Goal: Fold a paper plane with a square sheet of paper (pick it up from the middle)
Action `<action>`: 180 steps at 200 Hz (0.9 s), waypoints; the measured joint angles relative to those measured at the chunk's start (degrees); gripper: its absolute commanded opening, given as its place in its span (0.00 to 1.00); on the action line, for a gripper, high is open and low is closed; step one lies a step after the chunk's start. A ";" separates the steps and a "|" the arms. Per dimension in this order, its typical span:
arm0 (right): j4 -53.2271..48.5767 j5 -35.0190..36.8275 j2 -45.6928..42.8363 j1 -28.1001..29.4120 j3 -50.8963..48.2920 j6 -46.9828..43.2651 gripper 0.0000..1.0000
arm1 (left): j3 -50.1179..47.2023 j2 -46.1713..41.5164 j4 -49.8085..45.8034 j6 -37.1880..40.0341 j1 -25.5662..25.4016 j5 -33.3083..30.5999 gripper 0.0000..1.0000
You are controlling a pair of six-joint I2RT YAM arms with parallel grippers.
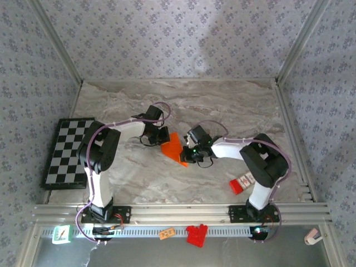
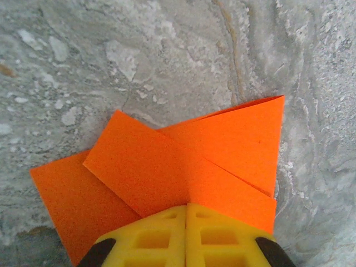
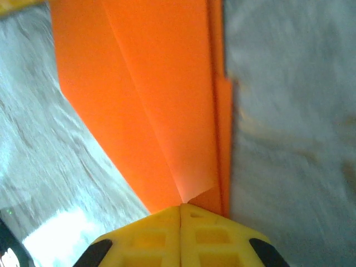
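The square sheet of paper [image 1: 174, 148] is bright orange and folded into a rough pointed wedge of overlapping flaps, partway to a paper plane. It sits mid-table between both grippers. My left gripper [image 1: 162, 137] holds its far-left side. In the left wrist view the yellow fingers [image 2: 167, 236] are shut, and the paper's [image 2: 183, 161] creases run in under their tips [image 2: 186, 206]. My right gripper [image 1: 193, 153] holds the near-right side. In the right wrist view it [image 3: 180, 207] is shut on a raised fold of the paper [image 3: 156, 100], whose long crease runs away from the jaws.
A black-and-white checkerboard [image 1: 69, 151] lies at the left edge beside the left arm. A small red-and-white box [image 1: 242, 182] lies near the right arm's base. Red plastic blocks [image 1: 196, 234] and a small orange tag [image 1: 166, 233] rest on the front rail. Marbled tabletop [image 1: 222, 105] stretches behind.
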 measured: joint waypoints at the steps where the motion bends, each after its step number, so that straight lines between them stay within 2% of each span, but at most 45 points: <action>1: -0.07 -0.04 -0.09 0.00 -0.11 0.04 0.08 | 0.00 0.02 0.00 0.00 0.00 0.00 0.07; 64: -4.63 -0.37 -6.86 0.22 -6.10 0.72 0.08 | 0.13 0.04 -0.04 0.07 0.00 0.22 0.08; 88: -5.77 0.20 -8.61 0.20 -6.29 0.74 0.13 | 0.46 0.04 -0.42 0.44 0.00 0.48 0.12; 128: -2.62 2.62 -12.35 -1.29 -5.57 0.98 0.32 | 1.95 -0.63 -2.01 0.66 0.07 1.51 0.29; 150: 0.17 3.41 -11.82 -3.02 -3.58 1.20 0.36 | 2.19 -4.02 -1.90 -0.42 0.55 1.77 0.40; 180: 3.10 3.13 -7.32 -4.70 0.92 1.07 0.37 | 0.61 -11.39 1.03 -3.34 3.37 1.99 0.51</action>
